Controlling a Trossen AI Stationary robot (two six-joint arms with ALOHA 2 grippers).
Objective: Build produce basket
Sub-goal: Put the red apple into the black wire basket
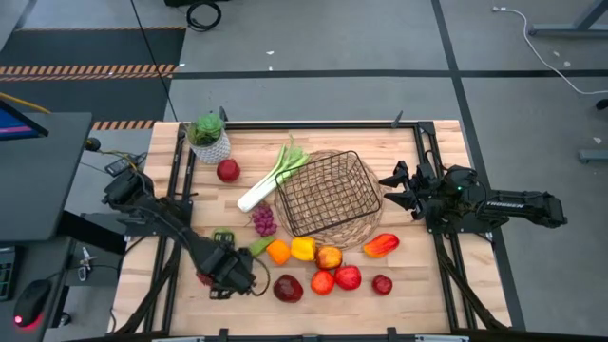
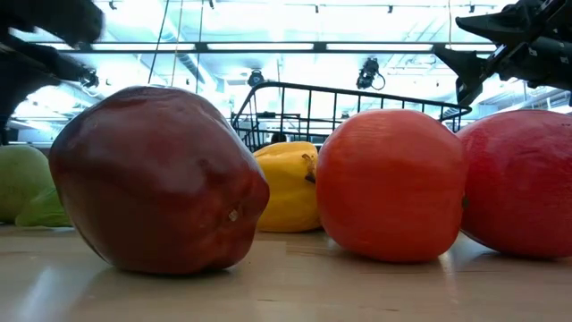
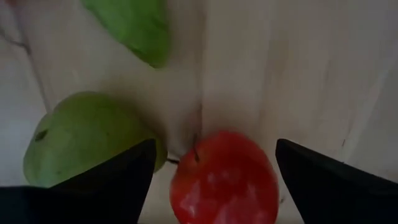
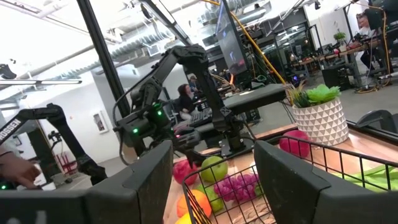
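Observation:
The dark wire basket (image 1: pixel 328 195) stands on its round wicker base at the table's middle. The produce lies on the wood around it: a leek (image 1: pixel 271 179), grapes (image 1: pixel 263 220), an orange (image 1: pixel 278 252), a yellow pepper (image 1: pixel 303 249) and several red apples (image 1: pixel 323 281) along the near side. My left gripper (image 1: pixel 228 271) points down at the near left, open, one finger on either side of a red apple (image 3: pixel 224 186) without touching it. A green pear (image 3: pixel 81 137) lies just beside that apple. My right gripper (image 1: pixel 394 187) hovers open by the basket's right side.
A leafy plant in a white pot (image 1: pixel 209 138) stands at the far left corner, with one red apple (image 1: pixel 228 171) in front of it. A red-orange pepper (image 1: pixel 380 245) and a small red fruit (image 1: pixel 382 284) lie near right. Black rails (image 1: pixel 176 190) frame the table.

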